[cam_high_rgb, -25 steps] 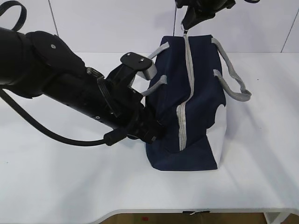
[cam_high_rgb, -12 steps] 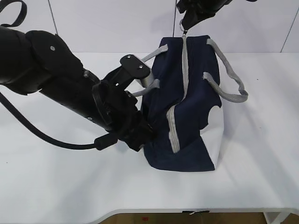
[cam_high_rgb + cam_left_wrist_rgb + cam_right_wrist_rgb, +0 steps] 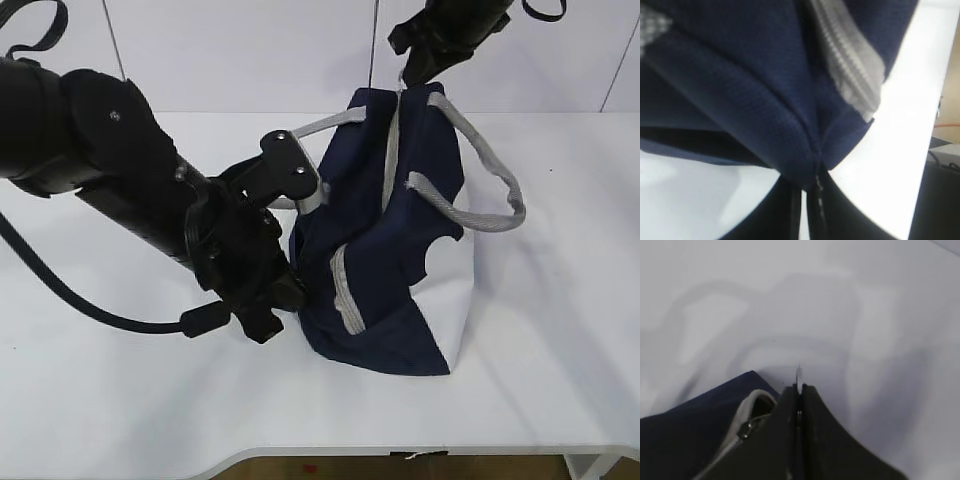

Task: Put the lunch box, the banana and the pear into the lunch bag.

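The navy lunch bag (image 3: 380, 230) leans on the white table, its grey zipper (image 3: 345, 290) running from top to near end. My left gripper (image 3: 296, 292) is shut on the fabric at the bag's lower near end. The left wrist view shows that navy fabric (image 3: 765, 110) pinched between the left gripper (image 3: 807, 187) jaws, beside the zipper (image 3: 850, 75). My right gripper (image 3: 405, 78) is shut on the metal zipper pull at the bag's top. In the right wrist view a thin metal sliver sticks out of the closed right gripper (image 3: 799, 386). The lunch box, banana and pear are out of view.
Grey webbing handles (image 3: 480, 195) hang off both sides of the bag, and a white panel (image 3: 452, 300) covers its lower right side. The white table (image 3: 540, 380) ends at a front edge near the bottom. A white wall stands behind.
My left gripper has pulled the bag's lower end to the left and toward the front. The right gripper has shifted slightly right at the top, so the bag now slants and creases.
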